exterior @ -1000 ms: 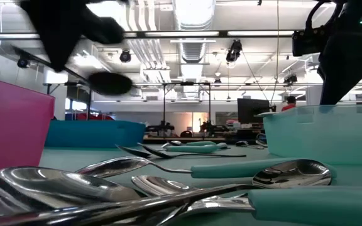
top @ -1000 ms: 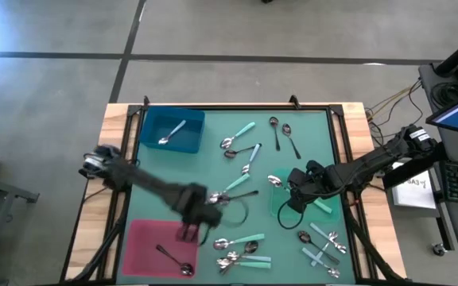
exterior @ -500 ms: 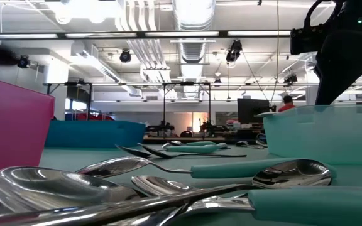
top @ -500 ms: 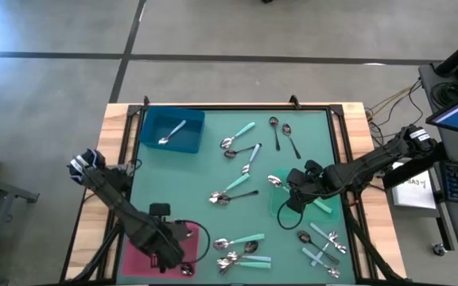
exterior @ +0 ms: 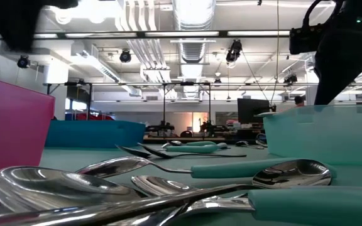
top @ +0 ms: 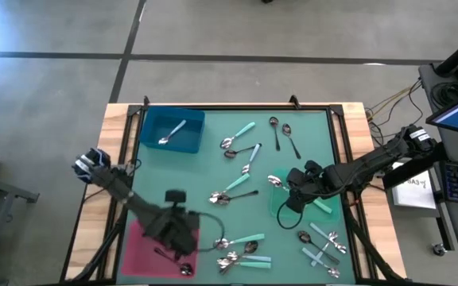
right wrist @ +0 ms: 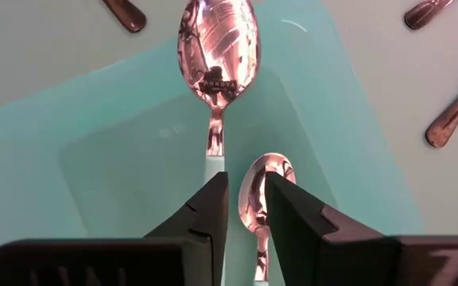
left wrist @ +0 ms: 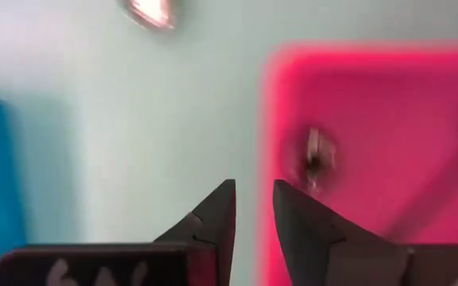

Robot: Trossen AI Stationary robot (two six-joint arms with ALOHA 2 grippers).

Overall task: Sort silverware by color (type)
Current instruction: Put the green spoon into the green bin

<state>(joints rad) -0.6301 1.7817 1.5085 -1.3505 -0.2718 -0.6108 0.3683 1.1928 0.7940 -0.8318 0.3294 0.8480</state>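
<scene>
My left gripper hangs over the far edge of the pink tray, open by a narrow gap with nothing between its fingers. A black-handled spoon lies in that tray, blurred in the left wrist view. My right gripper hovers over the green tray, open by a narrow gap. A mint-handled spoon rests its bowl on the tray's rim, and its handle runs behind one finger. A second mint spoon lies in the tray below the gap.
The blue tray at the far left holds a silver spoon. Loose spoons lie in the table's middle, at the far side, along the near edge and at the near right.
My left gripper swung from the table's middle toward the near left, over the pink tray, then came back a little toward the right. The right arm kept still.
</scene>
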